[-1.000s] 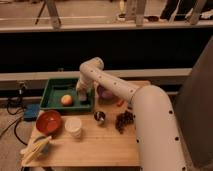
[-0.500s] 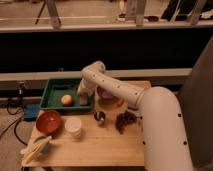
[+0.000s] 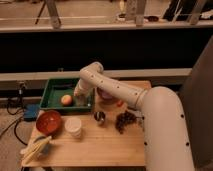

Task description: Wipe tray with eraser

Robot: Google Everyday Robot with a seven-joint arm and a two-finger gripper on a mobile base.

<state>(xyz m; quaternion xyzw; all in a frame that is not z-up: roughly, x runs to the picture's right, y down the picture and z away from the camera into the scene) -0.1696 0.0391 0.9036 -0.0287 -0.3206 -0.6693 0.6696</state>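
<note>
The dark-green tray lies at the back left of the wooden table. An orange ball rests inside it near the front rim. My white arm reaches in from the right, and the gripper is down in the tray's right end, just right of the ball. A small whitish patch shows at the gripper's tip. I cannot tell whether that patch is the eraser or part of the gripper. No eraser shows anywhere else.
In front of the tray stand a red bowl and a white cup. A small dark cup, a bunch of grapes and a purple bowl lie under the arm. A yellow item lies at the front left corner.
The arm has shifted slightly and the gripper sits at about the same height in the tray's right end. The ball and the other items have not moved.
</note>
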